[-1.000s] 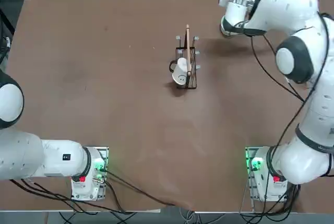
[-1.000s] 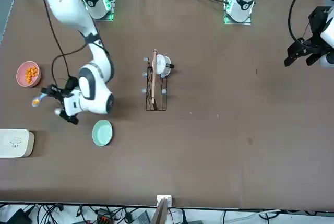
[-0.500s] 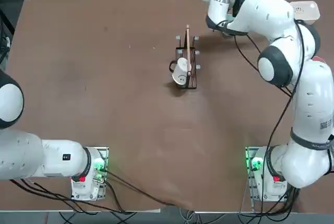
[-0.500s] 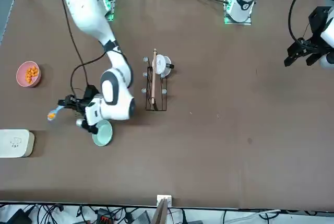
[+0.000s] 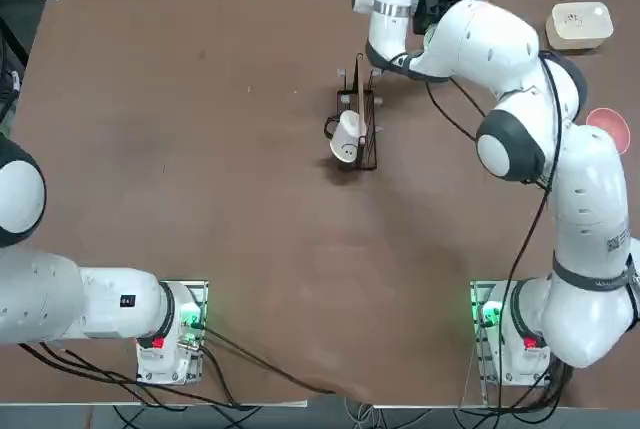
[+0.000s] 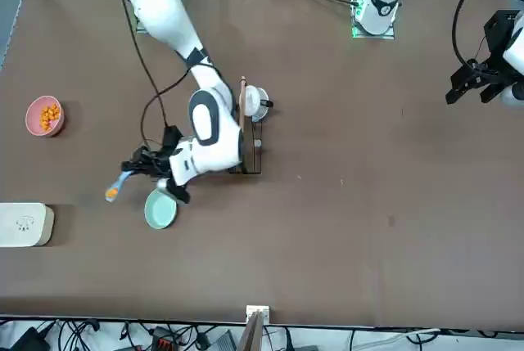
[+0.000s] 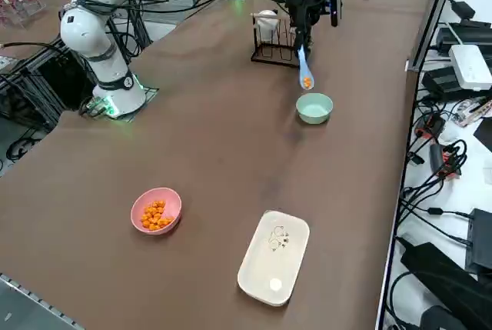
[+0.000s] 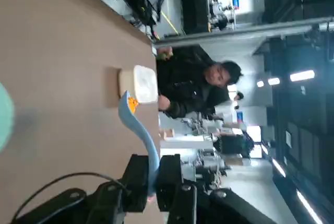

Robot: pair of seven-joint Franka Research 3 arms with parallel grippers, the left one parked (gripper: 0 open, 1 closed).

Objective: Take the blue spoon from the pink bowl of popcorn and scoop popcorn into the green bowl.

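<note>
Blue spoon (image 6: 119,184), loaded with popcorn, held in the air just beside the green bowl (image 6: 160,209).
Thin, glossy light-blue plastic, its curved handle is pinched between the closed black fingers of the right gripper (image 8: 152,174); a few orange-yellow puffed kernels (image 7: 307,82) sit in its small scoop, clear of the table (image 6: 344,228). Below it stands the round, smooth mint-green bowl, pale inside. Just behind the gripper is a black wire rack (image 6: 245,140) holding a white mug (image 6: 254,102) and a long wooden stick (image 6: 241,119). Well apart, the round salmon-pink bowl (image 7: 156,210) holds a heap of popcorn (image 7: 154,215), with a cream rounded-square box (image 7: 274,256) near it on the matte brown tabletop.
</note>
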